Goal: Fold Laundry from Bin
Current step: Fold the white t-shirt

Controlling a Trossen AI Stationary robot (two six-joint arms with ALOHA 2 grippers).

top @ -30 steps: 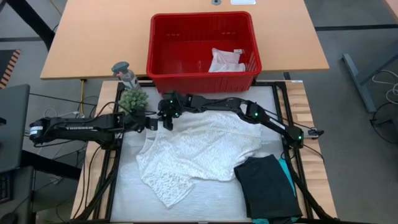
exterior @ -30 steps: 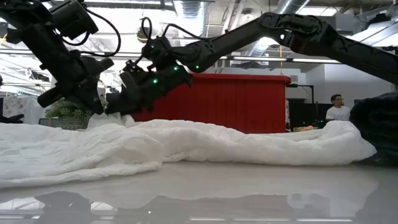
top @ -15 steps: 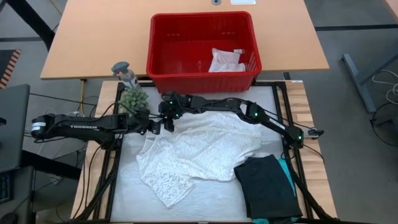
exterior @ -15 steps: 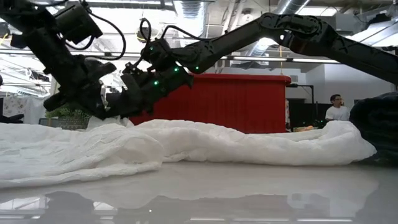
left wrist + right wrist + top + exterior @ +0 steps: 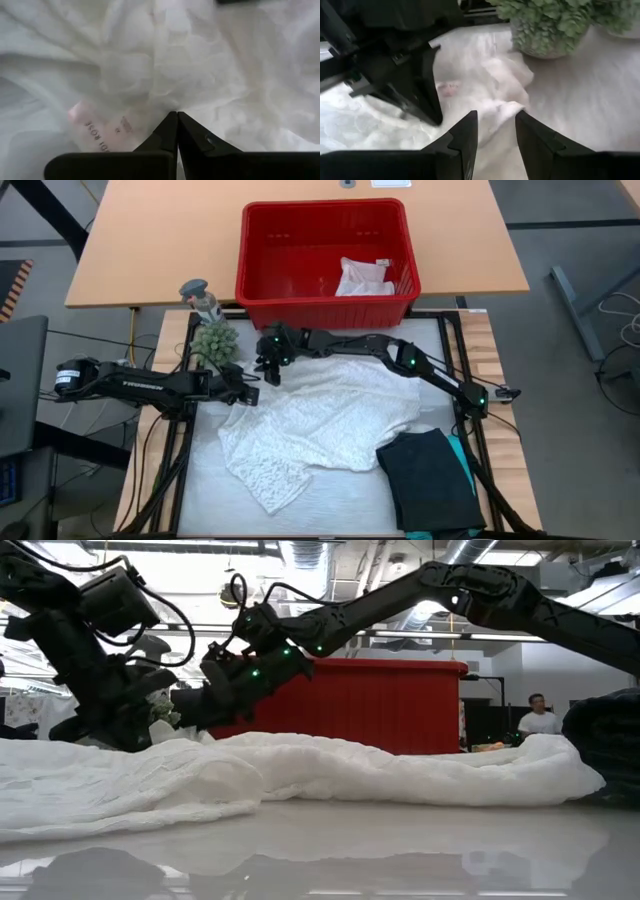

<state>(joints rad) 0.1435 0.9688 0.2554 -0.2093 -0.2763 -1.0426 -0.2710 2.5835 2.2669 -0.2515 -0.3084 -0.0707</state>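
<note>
The large white lacy top (image 5: 320,420) lies spread on the table's white mat. My left gripper (image 5: 250,394) is shut on its far left corner, low by the mat; a pink label (image 5: 100,132) lies beside the tips. My right gripper (image 5: 268,372) reaches in from the right and is part open around a raised bunch of the same top. A small white cloth (image 5: 363,277) lies in the red bin (image 5: 325,308) at the far edge. A folded black garment (image 5: 430,480) rests on a teal one (image 5: 466,465) at the near right. My left gripper pinches the top's lace near its far left corner (image 5: 187,107) between shut fingertips, slanting down from the table's left. Creases run out from the tips. The cloth there lies low, the rest on the mat. My right gripper has a raised fold of the top (image 5: 502,111) between its two fingers (image 5: 465,132), slanting down from the right. The fold stands a little above the mat. The rest of the top lies slack on the table.
A small potted plant (image 5: 213,340) and a spray bottle (image 5: 200,298) stand just beyond the grippers at the far left. The bin stands on a wooden table behind the mat. A person (image 5: 540,715) shows far off in the room.
My left gripper has sunk toward the mat and moved a little toward the table's near edge, staying shut; the top's corner has come down with it. My right gripper has kept still.
</note>
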